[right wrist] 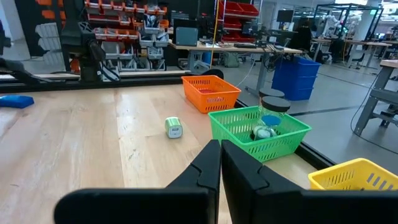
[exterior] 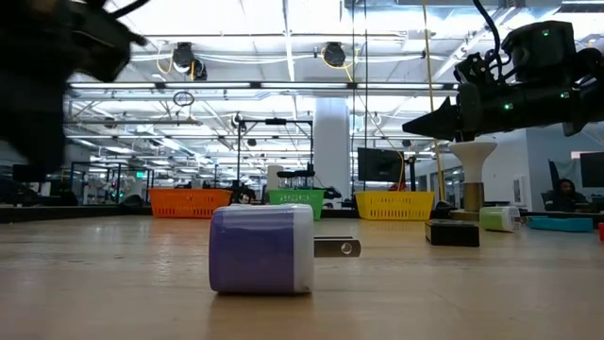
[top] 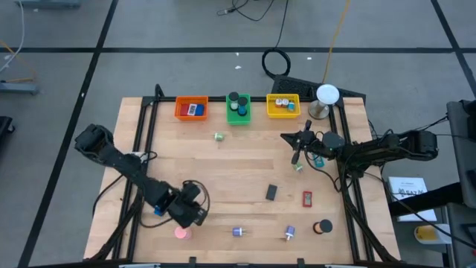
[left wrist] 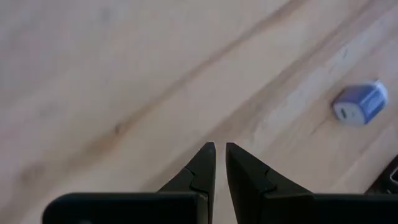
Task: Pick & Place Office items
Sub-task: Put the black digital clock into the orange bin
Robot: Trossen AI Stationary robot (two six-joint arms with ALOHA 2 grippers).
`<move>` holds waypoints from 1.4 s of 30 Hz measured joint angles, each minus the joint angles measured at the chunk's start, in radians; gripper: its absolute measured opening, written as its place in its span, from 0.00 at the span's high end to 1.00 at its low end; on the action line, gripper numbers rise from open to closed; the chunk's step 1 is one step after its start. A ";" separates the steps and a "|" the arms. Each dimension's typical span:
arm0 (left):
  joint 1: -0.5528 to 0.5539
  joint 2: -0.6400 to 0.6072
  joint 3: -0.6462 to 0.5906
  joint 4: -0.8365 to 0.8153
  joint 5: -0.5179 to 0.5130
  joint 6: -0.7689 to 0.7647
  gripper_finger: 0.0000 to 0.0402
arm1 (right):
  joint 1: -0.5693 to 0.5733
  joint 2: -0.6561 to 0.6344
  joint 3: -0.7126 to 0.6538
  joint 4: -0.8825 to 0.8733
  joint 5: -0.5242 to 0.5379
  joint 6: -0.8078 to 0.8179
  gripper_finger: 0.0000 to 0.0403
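Small office items lie scattered on the wooden table: a pink round piece [top: 182, 233], two purple-and-white blocks [top: 238, 231] [top: 290, 233], a black block [top: 271, 193], a red block [top: 307, 199], a black round piece [top: 323, 227] and a green piece [top: 219, 136]. My left gripper [top: 197, 216] slants down over bare wood near the front left, just beyond the pink piece. It is shut and holds nothing [left wrist: 220, 146]; a purple block [left wrist: 360, 102] lies off to one side. My right gripper [top: 286, 138] hangs level at the right, shut and holding nothing [right wrist: 221, 144].
Orange [top: 192, 109], green [top: 239, 109] and yellow [top: 283, 106] bins stand in a row at the far edge, each with items inside. A white-domed stand [top: 327, 95] is at the far right corner. A green-white piece [top: 299, 167] and a teal piece [top: 318, 160] lie under the right arm.
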 joint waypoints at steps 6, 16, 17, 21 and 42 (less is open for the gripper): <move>0.010 0.013 0.000 0.148 -0.161 -0.069 0.91 | 0.000 0.000 0.000 -0.004 0.000 0.000 0.98; 0.210 0.302 0.173 0.594 -0.256 0.362 0.91 | 0.000 0.000 0.000 -0.007 0.000 0.000 0.98; 0.215 0.330 0.202 0.585 -0.262 0.390 0.91 | 0.000 0.000 0.000 -0.006 0.000 0.000 0.98; 0.215 0.420 0.308 0.523 -0.282 0.503 0.91 | 0.000 0.000 0.000 -0.008 0.000 0.000 0.98; 0.213 0.447 -0.308 1.753 -0.311 1.108 0.99 | 0.002 0.000 0.000 0.081 -0.003 0.061 0.98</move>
